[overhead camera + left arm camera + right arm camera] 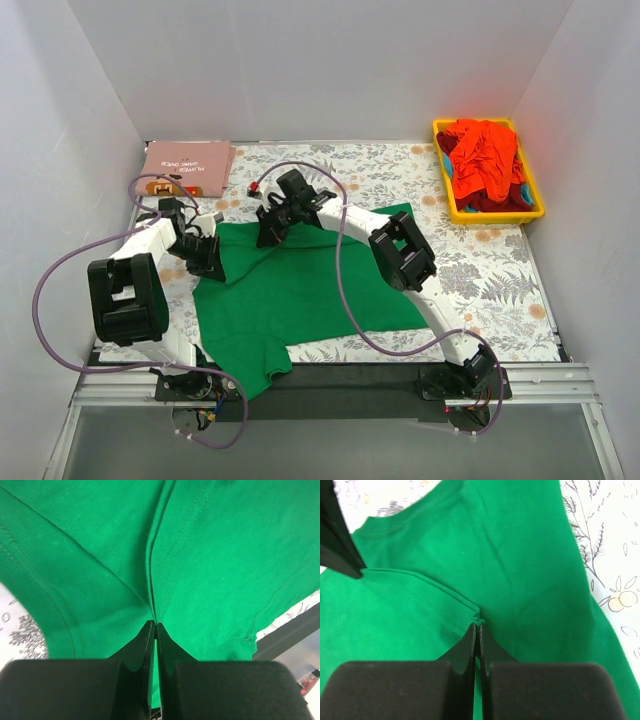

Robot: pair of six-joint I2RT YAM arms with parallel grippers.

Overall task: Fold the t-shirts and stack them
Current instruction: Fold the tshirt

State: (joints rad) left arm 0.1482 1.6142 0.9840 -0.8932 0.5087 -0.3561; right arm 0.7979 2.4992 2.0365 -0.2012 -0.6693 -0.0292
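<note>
Left gripper (pixel 154 625) and right gripper (pixel 477 625) each clamp the green t-shirt (pixel 300 290) at its edge; yellow bin (pixel 497 215), far right, holds red-orange t-shirts (pixel 485 155).

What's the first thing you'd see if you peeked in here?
The bright green t-shirt spread mid-table on the flowery table covering, with the left gripper and the right gripper pinched shut on it. Next, the red-orange shirts heaped in the yellow bin, far right corner.

green t-shirt (pixel 300 290) partly hidden under right arm (pixel 402 255), cropped on every side in wrist views, pink t-shirt (pixel 187 165) with white text too small to read, red-orange t-shirts (pixel 485 160) heaped in yellow bin (pixel 537 205), count unclear, blurred clutter past bench (pixel 15 627) edge, left wrist view
</note>
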